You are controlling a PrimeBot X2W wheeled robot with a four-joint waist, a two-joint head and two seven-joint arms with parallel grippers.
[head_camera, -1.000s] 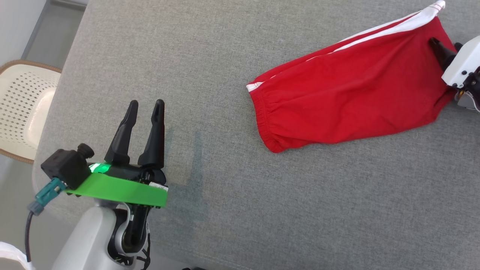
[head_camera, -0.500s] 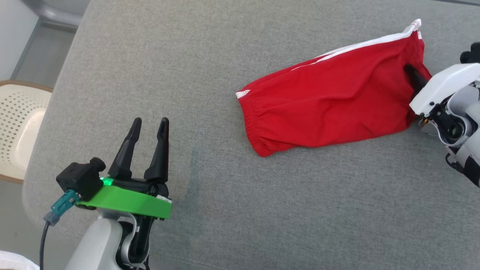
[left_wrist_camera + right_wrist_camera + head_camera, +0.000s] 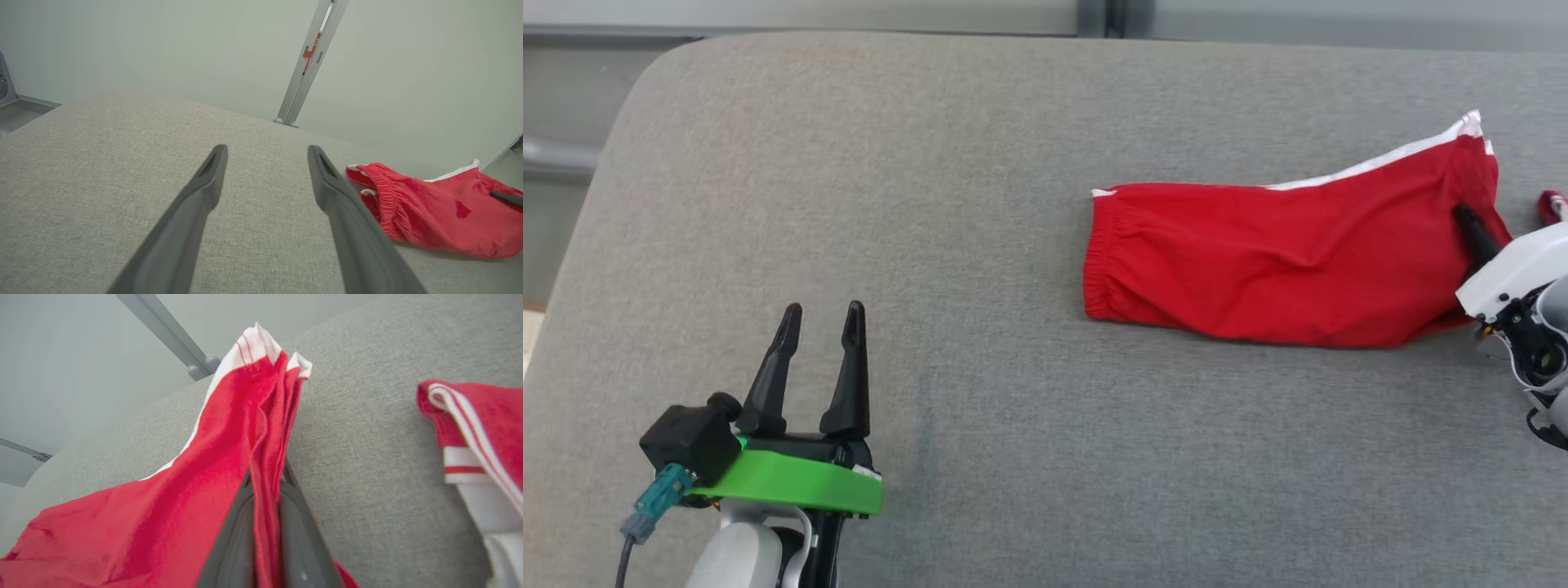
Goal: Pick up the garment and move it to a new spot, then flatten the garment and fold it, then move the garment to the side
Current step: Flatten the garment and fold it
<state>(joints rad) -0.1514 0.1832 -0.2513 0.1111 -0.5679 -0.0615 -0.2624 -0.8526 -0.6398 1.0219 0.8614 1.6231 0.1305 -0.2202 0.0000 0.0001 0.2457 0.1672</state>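
Grey padded surface [image 3: 980,457] carries one pair of red shorts [image 3: 1282,261] toward its right edge. Fabric should handle as light, limp and non-fragile; expect sagging. Grip at hem or waistband corners. Right gripper [image 3: 267,475]: jaws clamped on the hem. Left gripper [image 3: 821,314]: jaws parted, empty. One further red-and-white cloth [image 3: 470,428] lies just beside.

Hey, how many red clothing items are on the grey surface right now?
2: the red shorts, pinched in the right gripper, and a red-and-white piece beside them, partly out of frame.
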